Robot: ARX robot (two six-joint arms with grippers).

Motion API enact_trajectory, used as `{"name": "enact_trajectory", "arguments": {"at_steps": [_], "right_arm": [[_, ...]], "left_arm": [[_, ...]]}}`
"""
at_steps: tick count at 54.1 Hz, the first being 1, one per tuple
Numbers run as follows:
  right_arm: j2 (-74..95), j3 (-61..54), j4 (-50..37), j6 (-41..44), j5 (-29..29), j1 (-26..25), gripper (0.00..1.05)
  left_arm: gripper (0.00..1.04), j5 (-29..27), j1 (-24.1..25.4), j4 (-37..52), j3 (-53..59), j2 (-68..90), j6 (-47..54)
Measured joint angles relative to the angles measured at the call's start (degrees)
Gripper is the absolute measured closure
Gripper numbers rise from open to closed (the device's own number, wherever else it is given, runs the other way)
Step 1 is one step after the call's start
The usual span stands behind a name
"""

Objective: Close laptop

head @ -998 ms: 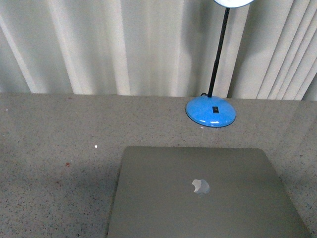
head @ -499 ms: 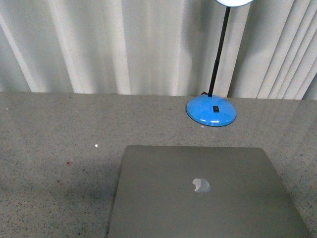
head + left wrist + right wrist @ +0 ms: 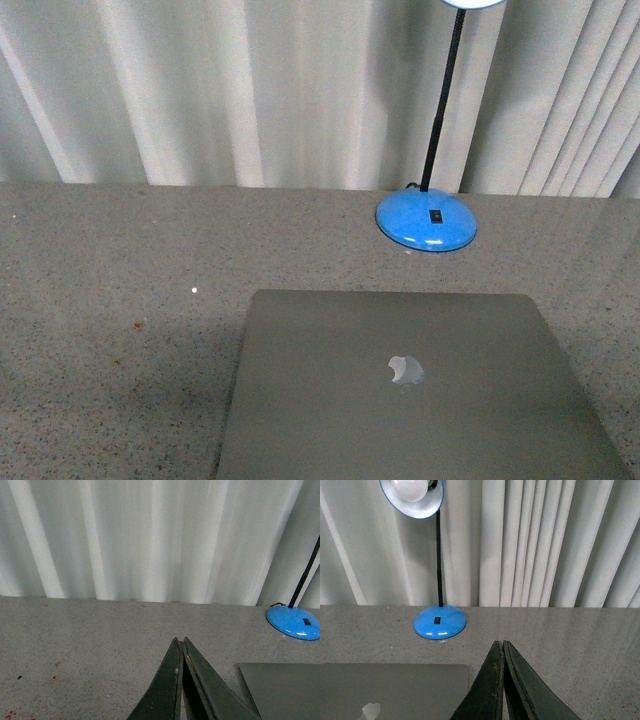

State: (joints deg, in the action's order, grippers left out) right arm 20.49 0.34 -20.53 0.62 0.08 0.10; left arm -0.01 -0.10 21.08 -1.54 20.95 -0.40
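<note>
The grey-silver laptop point(image 3: 410, 385) lies flat on the speckled grey table with its lid down and the apple logo facing up. Its keys, trackpad and screen are hidden. A corner of it shows in the left wrist view point(image 3: 282, 690) and part of the lid with the logo shows in the right wrist view point(image 3: 390, 690). My left gripper point(image 3: 180, 641) is shut and empty, over the table to the left of the laptop. My right gripper point(image 3: 498, 643) is shut and empty, to the right of the laptop. Neither gripper shows in the front view.
A desk lamp with a round blue base point(image 3: 426, 222), black stem and lit head stands behind the laptop; it also shows in the right wrist view point(image 3: 440, 621). White pleated curtains point(image 3: 250, 90) hang along the table's far edge.
The front view has shifted very slightly; the laptop lid stays flat and the lamp has not moved.
</note>
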Motion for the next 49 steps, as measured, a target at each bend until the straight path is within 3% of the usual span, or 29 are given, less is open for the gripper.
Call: {"name": "enact_trajectory", "arguments": {"at_steps": [31, 36, 46, 49], "right_arm": [[-10.6, 0.0, 10.4, 0.0, 0.0, 0.0, 1.02], [-17.5, 0.0, 19.5, 0.0, -0.2, 0.0, 1.02], [-20.2, 0.0, 20.4, 0.0, -0.2, 0.0, 1.02], [-20.2, 0.0, 20.5, 0.0, -0.2, 0.0, 1.00]], "left_arm": [[1.01, 0.0, 0.0, -10.7, 0.0, -10.8, 0.0], [1.01, 0.0, 0.0, -18.1, 0.0, -16.3, 0.0], [1.01, 0.0, 0.0, -20.9, 0.0, -20.8, 0.0], [0.96, 0.0, 0.0, -21.0, 0.0, -20.7, 0.0]]}}
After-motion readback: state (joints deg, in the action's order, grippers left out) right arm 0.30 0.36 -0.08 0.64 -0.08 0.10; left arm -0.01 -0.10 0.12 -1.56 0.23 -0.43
